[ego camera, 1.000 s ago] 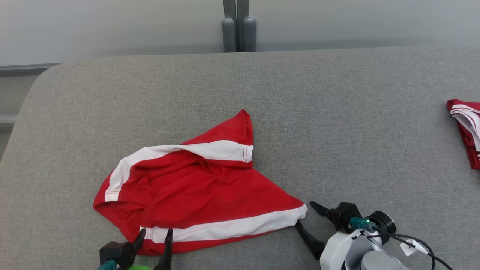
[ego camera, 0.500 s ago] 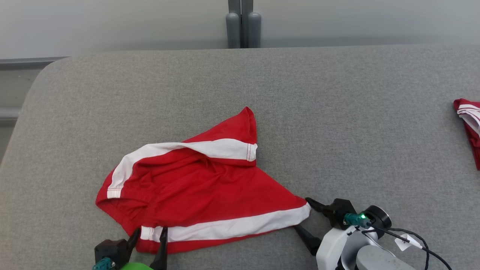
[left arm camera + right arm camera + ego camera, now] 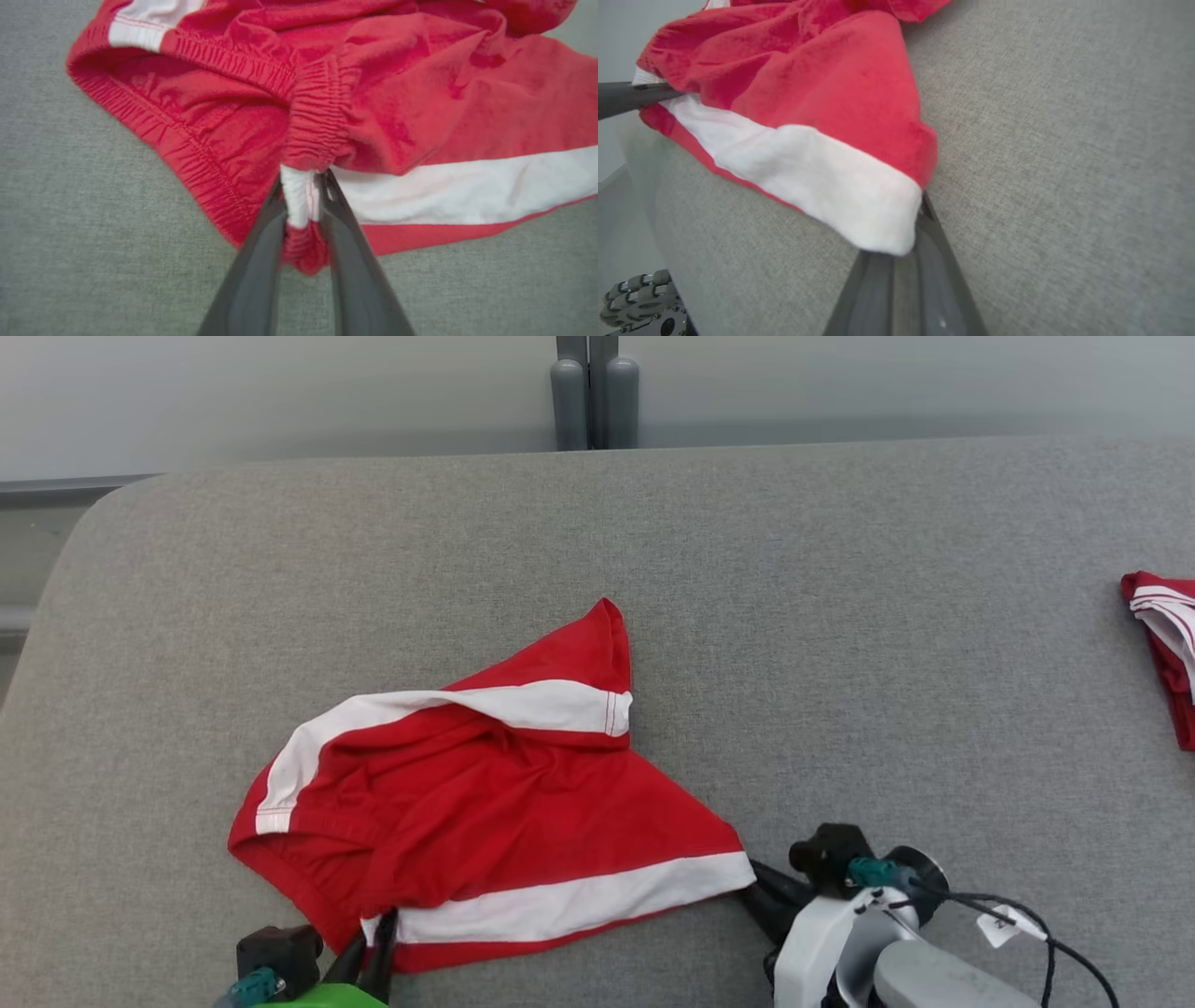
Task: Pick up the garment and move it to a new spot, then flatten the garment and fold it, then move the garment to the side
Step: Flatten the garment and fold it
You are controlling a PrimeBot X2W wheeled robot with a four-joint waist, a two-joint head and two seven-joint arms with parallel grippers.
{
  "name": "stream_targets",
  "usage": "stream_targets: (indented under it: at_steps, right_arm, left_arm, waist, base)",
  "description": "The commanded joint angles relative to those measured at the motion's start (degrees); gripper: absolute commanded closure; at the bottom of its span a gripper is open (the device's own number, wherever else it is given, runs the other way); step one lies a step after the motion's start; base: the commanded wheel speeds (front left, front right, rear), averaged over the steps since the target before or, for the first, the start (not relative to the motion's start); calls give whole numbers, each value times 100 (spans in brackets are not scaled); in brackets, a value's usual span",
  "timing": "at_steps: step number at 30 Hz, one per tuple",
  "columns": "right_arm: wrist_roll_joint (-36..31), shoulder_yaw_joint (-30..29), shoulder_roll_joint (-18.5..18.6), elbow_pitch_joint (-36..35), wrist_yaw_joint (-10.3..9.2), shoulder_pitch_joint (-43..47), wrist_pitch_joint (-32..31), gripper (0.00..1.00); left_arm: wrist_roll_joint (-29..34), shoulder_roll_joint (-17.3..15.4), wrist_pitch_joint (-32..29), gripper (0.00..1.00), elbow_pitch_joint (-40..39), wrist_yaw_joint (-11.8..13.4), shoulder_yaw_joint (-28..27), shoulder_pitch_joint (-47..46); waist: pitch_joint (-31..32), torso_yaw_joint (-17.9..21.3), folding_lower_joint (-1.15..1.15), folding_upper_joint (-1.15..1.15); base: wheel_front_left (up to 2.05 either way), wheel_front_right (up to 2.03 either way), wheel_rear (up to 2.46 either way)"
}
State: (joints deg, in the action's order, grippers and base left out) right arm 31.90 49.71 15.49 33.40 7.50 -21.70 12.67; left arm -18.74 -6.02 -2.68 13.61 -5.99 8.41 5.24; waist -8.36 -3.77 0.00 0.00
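L gripper (image 3: 303,182) & R gripper (image 3: 917,217), both wide a sec ago, now pinch the red shorts (image 3: 485,812): L at waistband end, R at white-striped hem corner. Shorts lie crumpled on grey cushion (image 3: 840,616). Grasp looks set; lift & relocate next.

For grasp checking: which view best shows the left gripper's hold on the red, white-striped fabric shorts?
Left wrist view: left gripper pinches the shorts' white stripe close-up. Head view shows it small; right wrist view, distant fingers.
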Motion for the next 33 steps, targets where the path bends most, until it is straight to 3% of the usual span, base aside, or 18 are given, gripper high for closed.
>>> stream_targets:
  at_steps: [1,6,12,17,21,25,28,33]
  right_arm:
    - [235,-83,133,-135,-2,26,80,100]
    - [1042,-563,674,-1148,-2,296,183,100]
    - [1665,-1285,1768,-2978,-1,642,-18,100]
    - [1829,-2249,2707,-4615,-1,606,-585,100]
    - [1730,-3107,3254,-5480,-2,26,-1293,100]
    - [1686,-3584,3567,-5524,-2,-1204,-2075,100]
    - [1528,-3501,3597,-5139,-1,-2524,-2601,100]
    - [636,-2789,3158,-3862,-2,-5106,-2984,100]
  left_arm:
    - [-90,-45,-11,100,-101,-13,-20,-25]
    - [-510,-24,-129,100,-1072,-63,-55,187]
    - [-856,-182,-632,100,-3102,-67,-55,302]
    - [-868,-293,-1288,100,-4487,-14,127,-301]
    - [-873,-346,-1903,100,-4892,5,217,-1472]
    - [-994,-255,-2519,100,-4400,-13,280,-3374]
    - [-1028,-121,-2717,100,-3490,9,212,-4979]
    - [-542,-13,-2142,100,-1397,-36,231,-7561]
  waist:
    - [39,32,0,0]
    - [154,140,0,0]
    - [112,420,0,0]
    - [-214,682,0,0]
    - [-833,861,0,0]
    - [-1649,874,0,0]
    - [-2245,824,0,0]
    - [-3091,768,0,0]
  base:
    - [0,0,0]
    - [0,0,0]
    - [0,0,0]
    - [0,0,0]
    - [0,0,0]
    - [0,0,0]
    - [0,0,0]
    - [0,0,0]
